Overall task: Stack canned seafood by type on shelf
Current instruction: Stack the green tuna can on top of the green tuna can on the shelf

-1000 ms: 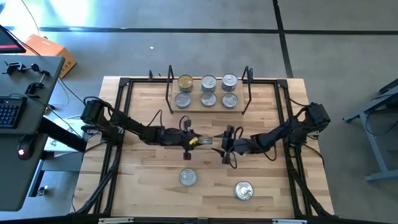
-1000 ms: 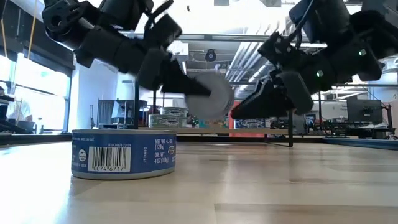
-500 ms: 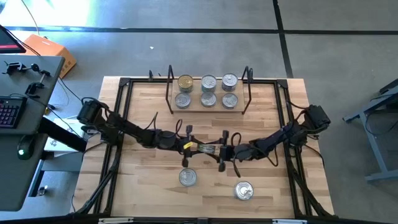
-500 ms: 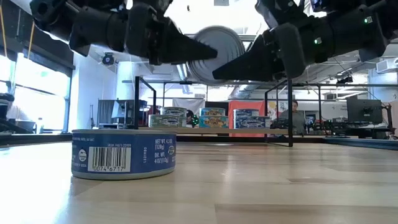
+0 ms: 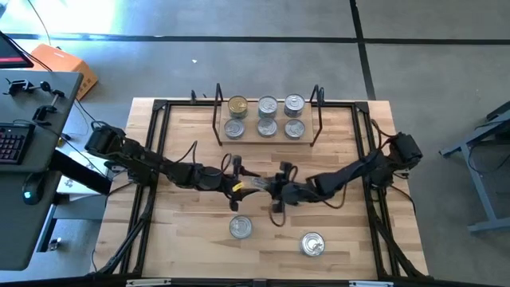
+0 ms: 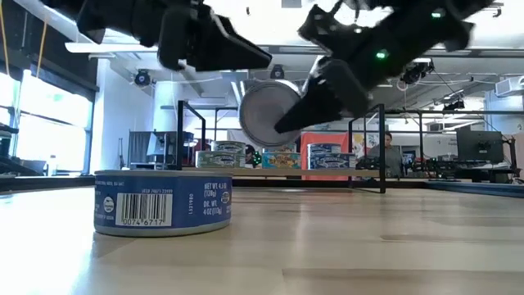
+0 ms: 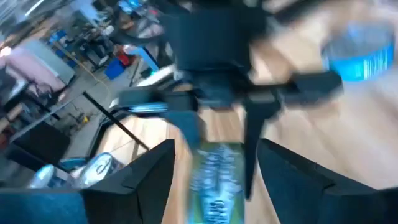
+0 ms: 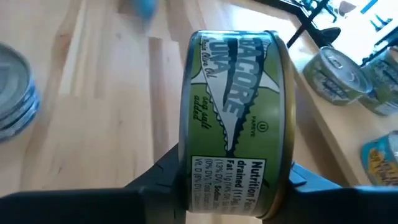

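The butcher-block tabletop [image 5: 335, 171] is framed in black metal, and the low light-wood shelf [image 5: 267, 140], a wire upright at each end, is set at its far edge with six round tins [image 5: 266, 116] in two rows, one gold-lidded, the rest silver.

Above the table's middle, a green-labelled tuna tin [image 8: 235, 121] is held on edge, clamped across its flat faces by the right gripper [image 5: 272, 190]. The left gripper [image 5: 239, 182] is seen just beside it with its fingers spread clear of the tin.

Two more tins lie near the front edge: a blue-labelled tin [image 6: 163, 202] and a silver-lidded tin [image 5: 312, 244].

The hand-over looks barely finished. A slip is judged the main risk: smooth metal faces, a rolling round rim and a tin carried on edge could let it twist out of the jaws.
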Tool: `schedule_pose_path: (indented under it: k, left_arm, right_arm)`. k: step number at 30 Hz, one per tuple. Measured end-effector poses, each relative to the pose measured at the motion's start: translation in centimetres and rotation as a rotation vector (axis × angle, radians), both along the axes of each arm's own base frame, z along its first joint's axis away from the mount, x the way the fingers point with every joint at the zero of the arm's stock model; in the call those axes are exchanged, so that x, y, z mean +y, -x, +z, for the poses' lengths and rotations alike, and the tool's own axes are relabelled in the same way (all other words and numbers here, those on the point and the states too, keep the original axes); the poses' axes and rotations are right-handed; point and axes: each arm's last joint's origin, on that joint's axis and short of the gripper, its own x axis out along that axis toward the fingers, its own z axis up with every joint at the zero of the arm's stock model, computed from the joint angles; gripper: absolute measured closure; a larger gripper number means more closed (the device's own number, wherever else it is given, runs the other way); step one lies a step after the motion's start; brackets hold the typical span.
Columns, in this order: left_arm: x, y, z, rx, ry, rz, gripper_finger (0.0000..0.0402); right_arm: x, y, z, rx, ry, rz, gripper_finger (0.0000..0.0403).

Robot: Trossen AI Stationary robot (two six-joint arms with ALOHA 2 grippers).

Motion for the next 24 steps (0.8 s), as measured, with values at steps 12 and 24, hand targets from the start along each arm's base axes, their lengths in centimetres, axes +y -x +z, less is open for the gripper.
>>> schedule_pose_path:
  k: [12, 24]
  left_arm:
    - [0.4, -0.8, 0.4, 0.133, -0.177, 0.113, 0.0196]
    - [1.6, -1.0, 0.2, 0.146, -0.119, 0.127, 0.0203]
  right_arm:
    - [-2.3, -1.3, 1.0, 0.009, -0.019, -0.021, 0.0286]
    - [-2.2, -1.3, 1.0, 0.010, -0.015, 0.000, 0.0286]
